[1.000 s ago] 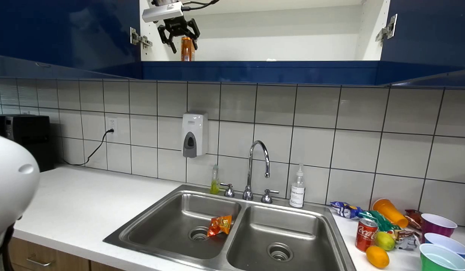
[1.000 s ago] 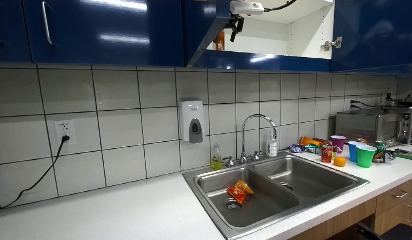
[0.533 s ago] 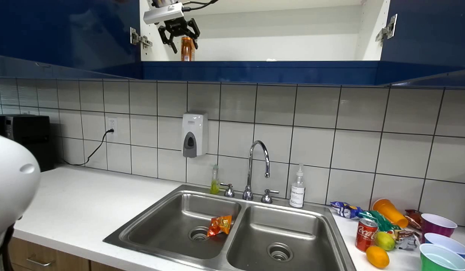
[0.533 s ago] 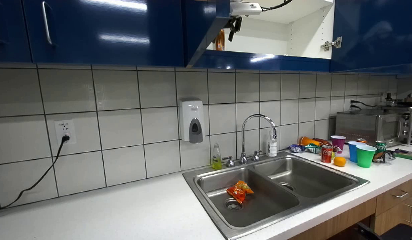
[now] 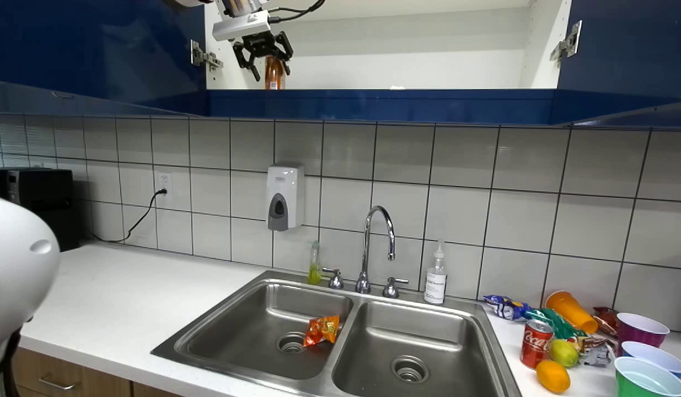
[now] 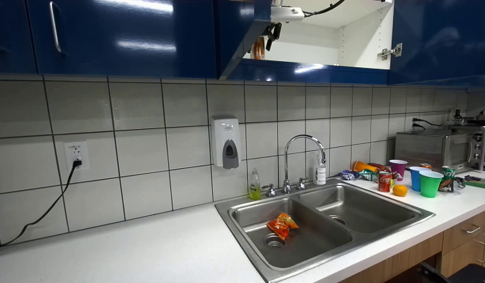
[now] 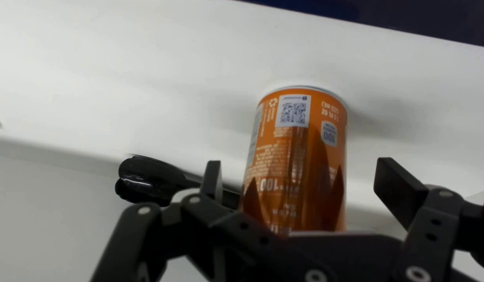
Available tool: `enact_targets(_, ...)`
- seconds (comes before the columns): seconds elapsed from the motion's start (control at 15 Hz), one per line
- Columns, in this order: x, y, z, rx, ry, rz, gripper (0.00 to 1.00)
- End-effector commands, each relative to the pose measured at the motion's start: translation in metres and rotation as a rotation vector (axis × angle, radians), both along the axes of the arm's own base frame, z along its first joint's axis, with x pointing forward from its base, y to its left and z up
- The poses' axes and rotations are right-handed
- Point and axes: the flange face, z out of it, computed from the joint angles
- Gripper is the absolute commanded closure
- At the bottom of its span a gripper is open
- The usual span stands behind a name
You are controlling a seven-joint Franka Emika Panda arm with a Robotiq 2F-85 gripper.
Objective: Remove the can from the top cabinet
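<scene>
Black and spread wide, the empty gripper (image 5: 272,75) has shifted a bit nearer the orange can (image 7: 294,156), so grabbing may come next.

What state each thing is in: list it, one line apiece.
Top cabinet: open
Hand: open, gripping nothing
Orange can: upright, inside the cabinet
Red can: upright
Orange cup: on its side
Purple cup: upright
Blue cup: upright
Green cup: upright
Faucet: no water visible
Soap bottle: upright, partly full
Pump bottle: upright
Plug: in the outlet
Red-orange bag: cannot tell if sealed
</scene>
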Motion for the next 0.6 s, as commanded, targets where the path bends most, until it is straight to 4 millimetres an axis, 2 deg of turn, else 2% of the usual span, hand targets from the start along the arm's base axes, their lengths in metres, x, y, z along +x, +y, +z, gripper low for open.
enact_targets(0.0, 0.0065, 0.0035, 0.0057, -0.012, -0.029, 0.002, 0.0)
enact_targets(0.53, 0.0116, 0.0032, 0.0053, -0.008, -0.038, 0.001, 0.0)
